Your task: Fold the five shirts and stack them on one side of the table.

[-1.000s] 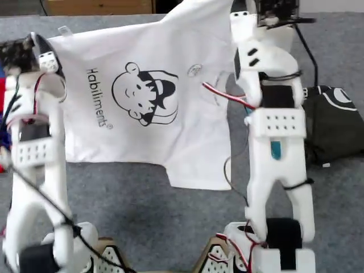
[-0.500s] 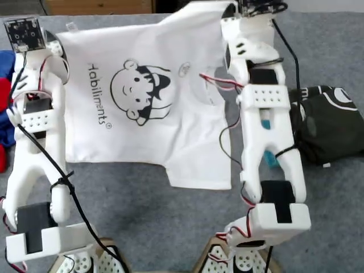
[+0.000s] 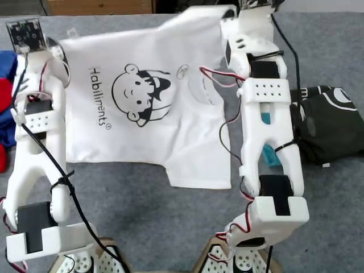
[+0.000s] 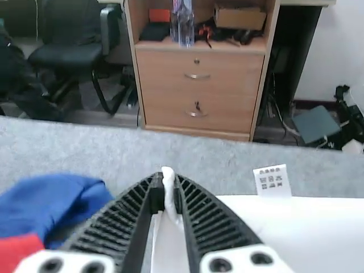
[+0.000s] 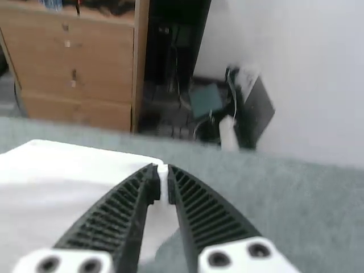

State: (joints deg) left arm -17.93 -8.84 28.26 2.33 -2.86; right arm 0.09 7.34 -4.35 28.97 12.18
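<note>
A white shirt (image 3: 142, 102) with a black cartoon print lies spread on the grey table, its collar toward the right arm. My left gripper (image 4: 166, 183) is shut on the shirt's white cloth (image 4: 165, 227) at the far left corner; in the high view it sits at that corner (image 3: 54, 48). My right gripper (image 5: 161, 176) is shut on a fold of the white shirt (image 5: 68, 187) at the far right sleeve, near the table's back edge (image 3: 233, 17). A paper tag (image 4: 272, 177) sticks up from the shirt's hem.
A dark shirt (image 3: 327, 122) lies bunched at the right of the table. Blue and red cloth (image 3: 5, 108) is heaped at the left edge; the blue cloth (image 4: 51, 199) shows beside my left gripper. A wooden drawer cabinet (image 4: 196, 85) stands beyond the table.
Both arms have come down toward the table, and the shirt's far edge has stayed nearly where it was. The last half second shows brisk motion.
</note>
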